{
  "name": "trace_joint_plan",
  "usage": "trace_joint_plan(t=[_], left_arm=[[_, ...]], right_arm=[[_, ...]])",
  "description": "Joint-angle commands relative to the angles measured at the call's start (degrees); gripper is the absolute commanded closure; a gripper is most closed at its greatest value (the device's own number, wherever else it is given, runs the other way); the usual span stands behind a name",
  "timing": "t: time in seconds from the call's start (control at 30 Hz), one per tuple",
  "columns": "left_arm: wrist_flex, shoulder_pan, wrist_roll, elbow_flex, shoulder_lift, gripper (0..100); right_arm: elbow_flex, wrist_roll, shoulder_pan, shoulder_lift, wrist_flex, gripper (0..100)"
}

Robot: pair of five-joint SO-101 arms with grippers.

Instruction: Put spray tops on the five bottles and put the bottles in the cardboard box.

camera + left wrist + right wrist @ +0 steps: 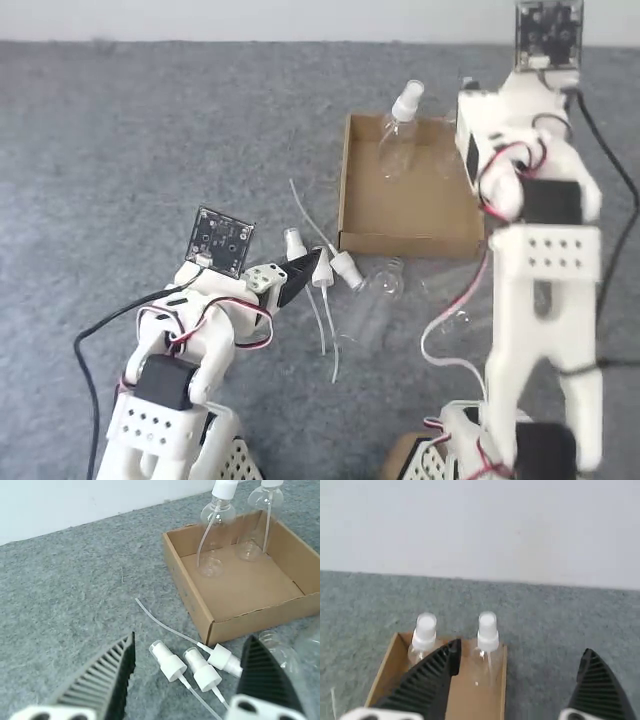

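Spray tops (170, 664) looked light, tubes (160, 623) flimsy; I judged collar (207, 676) best hold. Left jaws, right jaws gaped empty.

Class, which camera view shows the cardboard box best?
The left wrist view: the cardboard box shows its floor and walls there. In the high view the right arm covers one side; the right wrist view shows its far end, partly behind a pincer finger.

We see a grey, fuzzy felt-like table covering (150, 150) spread wide, and behind it we find a plain white wall (480, 525), evenly lit.
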Motion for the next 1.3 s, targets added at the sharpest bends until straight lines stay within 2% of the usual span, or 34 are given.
trace_joint_plan(t=[0.0, 0.1, 0.33, 0.4, 0.47, 0.53, 0.8, 1.07, 1.27], left_arm=[[-1.49, -0.09, 0.44, -0.57, -0.18, 68], [-1.49, -0.09, 0.44, -0.57, -0.09, 68], [-1.49, -0.09, 0.44, -0.57, -0.18, 68], [-1.49, -0.09, 0.44, -0.57, -0.18, 68], [-1.49, -0.09, 0.44, -0.57, -0.09, 68], [-1.49, -0.09, 0.44, -0.57, 0.09, 68], [-1.49, -0.09, 0.44, -0.57, 0.18, 68], [-1.49, -0.09, 0.44, -0.57, 0.18, 68], [-1.49, -0.09, 0.44, -0.57, 0.18, 68]], right_arm=[[-3.43, 6.24, 3.03, -6.11, 12.79, 68.0], [-3.43, 19.87, 6.81, -6.73, 21.41, 67.8], [7.47, 68.48, 12.62, -7.16, 40.04, 67.6], [13.27, 77.19, 14.11, -7.25, 41.27, 67.6], [18.81, 82.11, 15.16, -7.08, 40.22, 67.6], [24.97, 84.31, 15.34, -6.81, 35.65, 67.6], [40.79, 84.13, 15.25, -7.08, 15.25, 67.6], [48.35, 84.13, 15.69, -6.73, 9.63, 68.0], [50.55, 84.13, 21.41, -7.08, 9.54, 69.1]])
